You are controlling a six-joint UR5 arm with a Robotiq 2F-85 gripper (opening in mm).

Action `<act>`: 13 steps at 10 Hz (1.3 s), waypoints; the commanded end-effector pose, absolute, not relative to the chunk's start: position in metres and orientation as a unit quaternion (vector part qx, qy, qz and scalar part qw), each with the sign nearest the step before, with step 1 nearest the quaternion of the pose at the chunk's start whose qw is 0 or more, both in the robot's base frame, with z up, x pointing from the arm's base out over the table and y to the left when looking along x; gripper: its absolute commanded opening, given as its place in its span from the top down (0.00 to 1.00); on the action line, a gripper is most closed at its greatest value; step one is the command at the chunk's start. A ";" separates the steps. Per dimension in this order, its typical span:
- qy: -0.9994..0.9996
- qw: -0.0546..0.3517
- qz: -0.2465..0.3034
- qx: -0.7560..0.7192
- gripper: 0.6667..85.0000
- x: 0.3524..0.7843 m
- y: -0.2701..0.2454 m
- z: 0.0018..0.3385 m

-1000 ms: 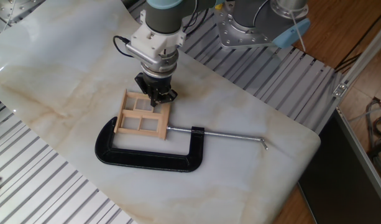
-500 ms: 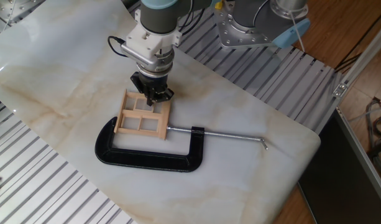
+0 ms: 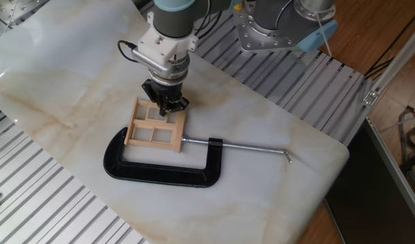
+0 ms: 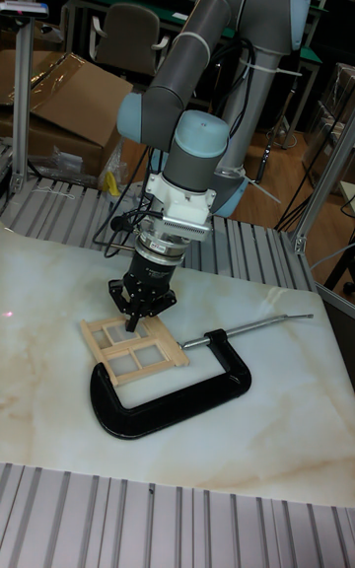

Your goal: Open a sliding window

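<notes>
Light-wood sliding window (image 3: 153, 125) lies directly beneath our gripper (image 3: 166, 106), held in the black C-clamp (image 3: 163, 169). Our fingertips meet its far edge; they are closed.

The gripper (image 3: 165, 106) has shifted slightly toward the upper left of the frame over the last second. It now sits over the sliding window's (image 3: 154, 124) top edge.

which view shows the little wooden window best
The fixed view: it looks down on the sliding window, showing its panes and cross bars, with the hand covering only the far edge. The tall fixed view shows the same window larger and at a flatter angle, the hand hiding part of its upper edge.
</notes>
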State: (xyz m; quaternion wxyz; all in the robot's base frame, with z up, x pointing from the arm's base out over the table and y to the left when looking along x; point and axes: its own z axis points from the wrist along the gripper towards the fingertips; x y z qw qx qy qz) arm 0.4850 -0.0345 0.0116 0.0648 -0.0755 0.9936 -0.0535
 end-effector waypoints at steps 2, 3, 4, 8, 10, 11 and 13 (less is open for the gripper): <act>0.994 0.070 -0.049 -0.071 1.00 0.487 -0.033 0.009; 0.994 0.071 -0.049 -0.070 1.00 0.487 -0.032 0.009; 0.994 0.072 -0.049 -0.068 1.00 0.486 -0.031 0.009; 0.995 0.070 -0.040 -0.058 1.00 0.482 -0.025 0.010; 0.995 0.069 -0.038 -0.056 1.00 0.482 -0.024 0.010; 0.995 0.069 -0.036 -0.056 1.00 0.482 -0.024 0.010; 0.995 0.070 -0.035 -0.056 1.00 0.482 -0.023 0.010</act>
